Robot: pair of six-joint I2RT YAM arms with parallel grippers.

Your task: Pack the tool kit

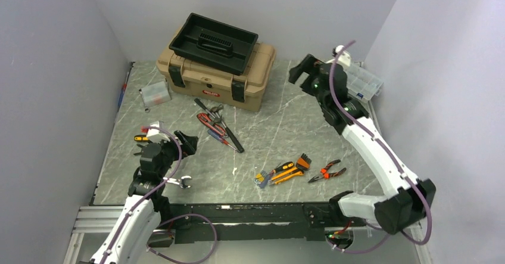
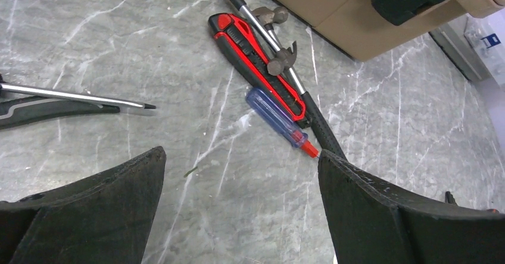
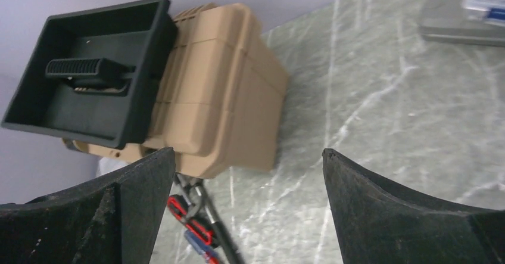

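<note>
Toolbox [image 1: 217, 79] is parked at the back of the tabletop [image 1: 286, 127], left of centre, close to the rear wall. Lid is seen shut, and both black front latches lie flat against the body. Black insert tray [image 1: 213, 42] is set on top of the lid, skewed to it and overhanging the rear-left edge. Its carry handle runs across the middle.

Hand tools are spread loose on the tabletop:
- Just in front of the toolbox, a red-and-black utility knife [image 2: 262, 61] is crossed by a long tool with a steel shaft and black grip [image 2: 318, 127]. A blue screwdriver [image 2: 277, 118] with a red tip is laid beside them.
- Nearer the arms, right of centre, an orange-and-black cluster [image 1: 284, 172] is grouped just beside red-handled pliers [image 1: 326, 170].
- A yellow-handled tool [image 1: 140, 137] is seen near the left edge.

Left hand [image 2: 241, 157] is held low over the tabletop, aimed at the knife group. Its jaws are spread wide, nothing is between them and nothing is touched.

Right hand [image 3: 247, 154] is raised above the tabletop to the right of the toolbox, facing it. Its jaws are also spread wide and nothing is gripped. Toolbox and tray are at the upper left of its view, well apart from its fingers.

Clear organiser case [image 1: 364, 80] is placed against the right wall. A small clear box [image 1: 155, 93] is placed left of the toolbox.
</note>
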